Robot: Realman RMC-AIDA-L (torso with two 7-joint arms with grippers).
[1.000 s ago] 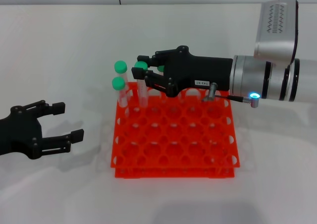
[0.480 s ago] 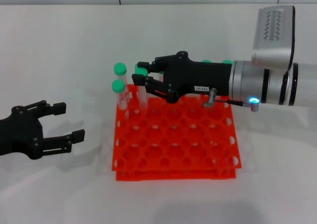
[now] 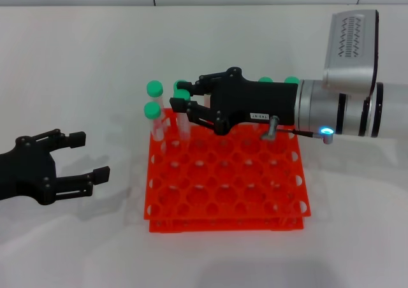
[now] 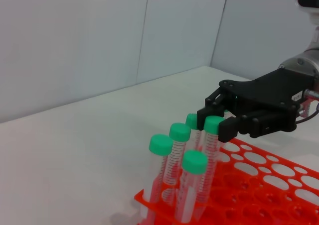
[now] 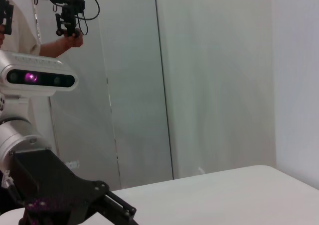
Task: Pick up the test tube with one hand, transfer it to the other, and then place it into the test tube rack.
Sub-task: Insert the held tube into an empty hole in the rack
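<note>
The slim clear plastic test tube with a round green screw cap (image 3: 182, 97) is held upright between the clenched jaws of the black two-fingered gripper bearing a small white label sticker (image 3: 190, 106), on the silver-white right arm with a blue light. This gripper is reached in from the right edge of the white surface (image 3: 76, 65) over the far left part of the bright orange-red square plastic rack with a grid of round holes (image 3: 226, 180); the tube's lower end is seen in a hole of the rack's second row from the far side. Three more green-capped clear tubes (image 4: 172, 155) are stood close beside it at the rack's far left corner, and further green caps (image 3: 278, 80) are visible behind the gripper. The unlabelled black two-fingered gripper (image 3: 89, 157) is parked near the left edge of the surface, well apart from the rack, its jaws released and holding nothing.
</note>
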